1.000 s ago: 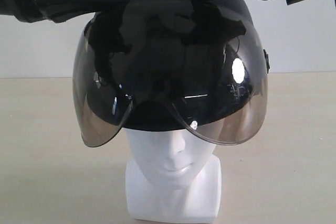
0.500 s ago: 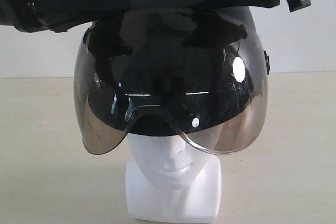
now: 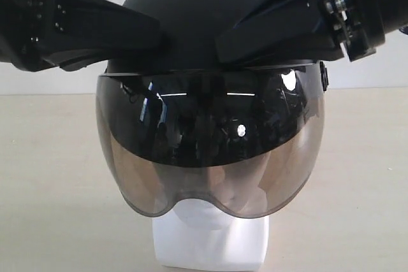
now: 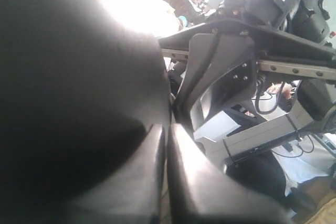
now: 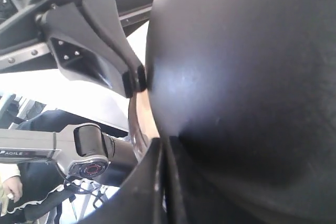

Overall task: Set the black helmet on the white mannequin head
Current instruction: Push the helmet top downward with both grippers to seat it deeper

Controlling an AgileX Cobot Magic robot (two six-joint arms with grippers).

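Exterior view shows the black helmet (image 3: 191, 11) sitting low over the white mannequin head (image 3: 210, 250), its visor (image 3: 210, 157) covering the face, so the job looks nearly done; the arms are still pushing the helmet down onto the head. The left gripper (image 3: 153, 36) and the right gripper (image 3: 226, 42) reach in from each side, fingers pressed together, tips against the helmet.

**Lighting and picture quality, three views**

Exterior view: bright, even, soft light and a sharp picture. The black helmet (image 3: 197, 17) reads matte with little sheen. Its visor (image 3: 210, 151) carries thin strip reflections and two small round hotspots.
Left wrist view: background blown out to white only in a patch at the top; near surfaces dark and blurred.
Right wrist view: overexposed background, a soft pale sheen on the shell, foreground out of focus.
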